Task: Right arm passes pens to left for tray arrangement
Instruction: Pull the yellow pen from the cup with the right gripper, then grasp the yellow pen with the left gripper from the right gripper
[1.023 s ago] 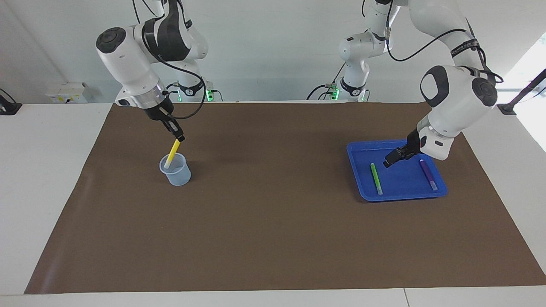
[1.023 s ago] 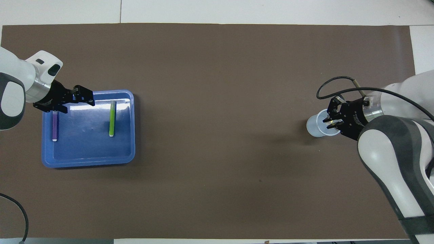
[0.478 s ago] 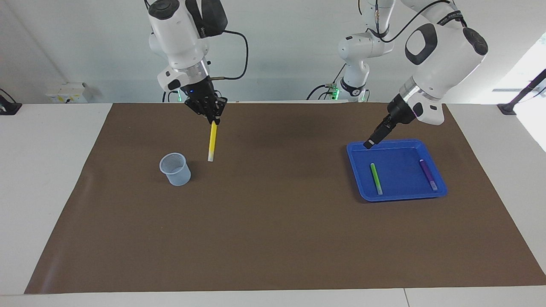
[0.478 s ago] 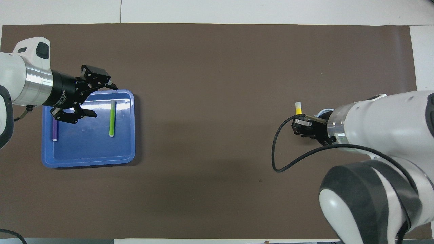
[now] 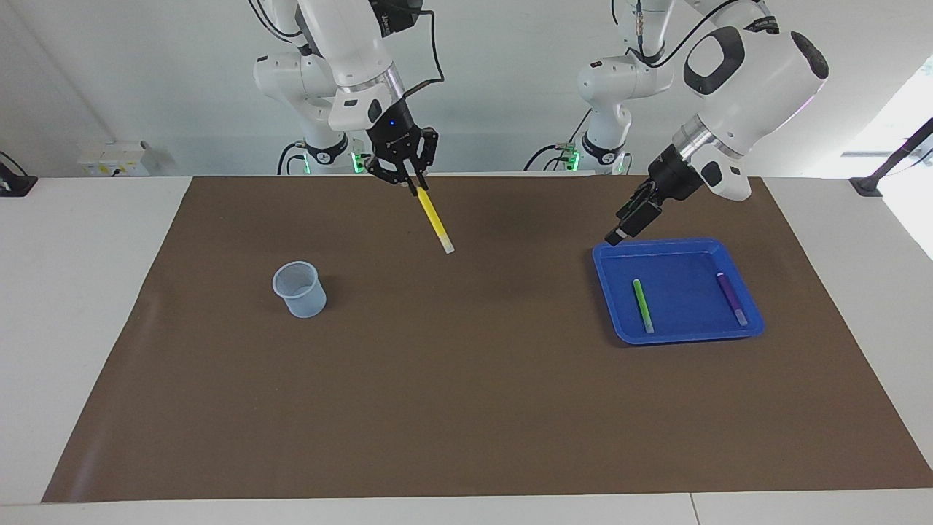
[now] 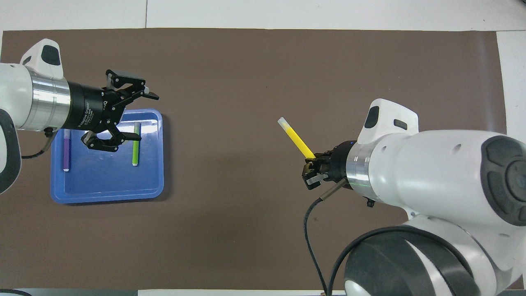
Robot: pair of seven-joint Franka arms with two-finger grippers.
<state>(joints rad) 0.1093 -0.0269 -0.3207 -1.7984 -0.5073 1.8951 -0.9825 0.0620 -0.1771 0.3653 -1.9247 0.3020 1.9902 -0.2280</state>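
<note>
In the facing view, the right gripper (image 5: 412, 186) hangs high over the middle of the brown mat (image 5: 466, 408), clenched on the top end of the yellow pen (image 5: 435, 221), which slants down with its white tip toward the left arm's end of the table (image 5: 73, 292). The left gripper (image 5: 625, 225) is raised over the blue tray's (image 5: 616, 321) corner farthest from the robots, its fingers spread and holding nothing. The green pen (image 5: 642, 305) and the purple pen (image 5: 731, 298) lie apart inside the tray, roughly parallel, and an empty clear cup (image 5: 299, 289) stands toward the right arm's end. In the overhead view, the right gripper (image 6: 313, 169) pinches the yellow pen (image 6: 295, 137) only at one end, so most of its length sticks out free, while the left gripper (image 6: 137, 117) gapes over the tray (image 6: 107, 195) edge, covering part of the green pen (image 6: 135, 152); the purple pen (image 6: 65, 154) lies by the tray's other side. The likely trouble is at the handover: with such a short hold on a slanted pen, a nudge from the left gripper could swing or slip it, and releasing before the left gripper closes would drop it onto the mat (image 6: 254, 246). Placing it could also knock the two pens already laid down.
</note>
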